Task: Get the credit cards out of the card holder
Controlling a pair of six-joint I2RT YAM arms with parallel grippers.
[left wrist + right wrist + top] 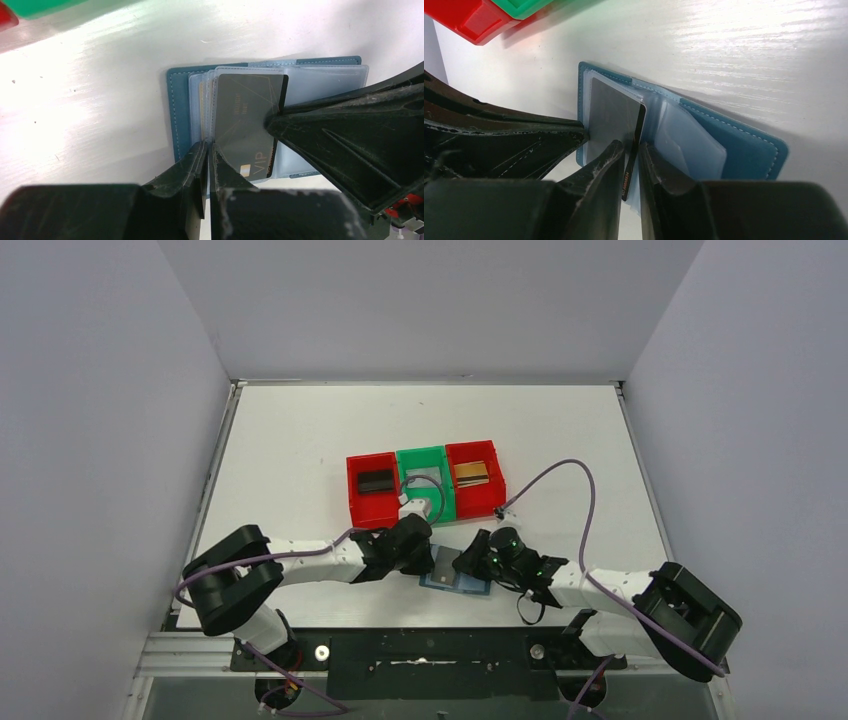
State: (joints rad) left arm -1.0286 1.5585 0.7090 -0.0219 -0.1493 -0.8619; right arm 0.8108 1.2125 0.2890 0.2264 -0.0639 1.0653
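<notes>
Card holder: the teal-blue book-fold card holder lies open near the front edge of the white table, right between both grippers.
Right gripper: the right gripper clamps the edge of a dark grey card, which stands tilted against the clear sleeve leaves.
Left gripper: the left gripper has its fingers nearly together, pinching the card holder's leaves at their outer edge.
Left wrist only: here's the card's face, gold "VIP" lettering, more card edges tucked behind.
Right wrist only: the thin black card edge, squeezed between the fingers.
Top view only: beyond the holder, a row of bins: a left-hand red plastic bin with a black card, a green plastic bin, and a right-hand red plastic bin with a gold-brown card.
</notes>
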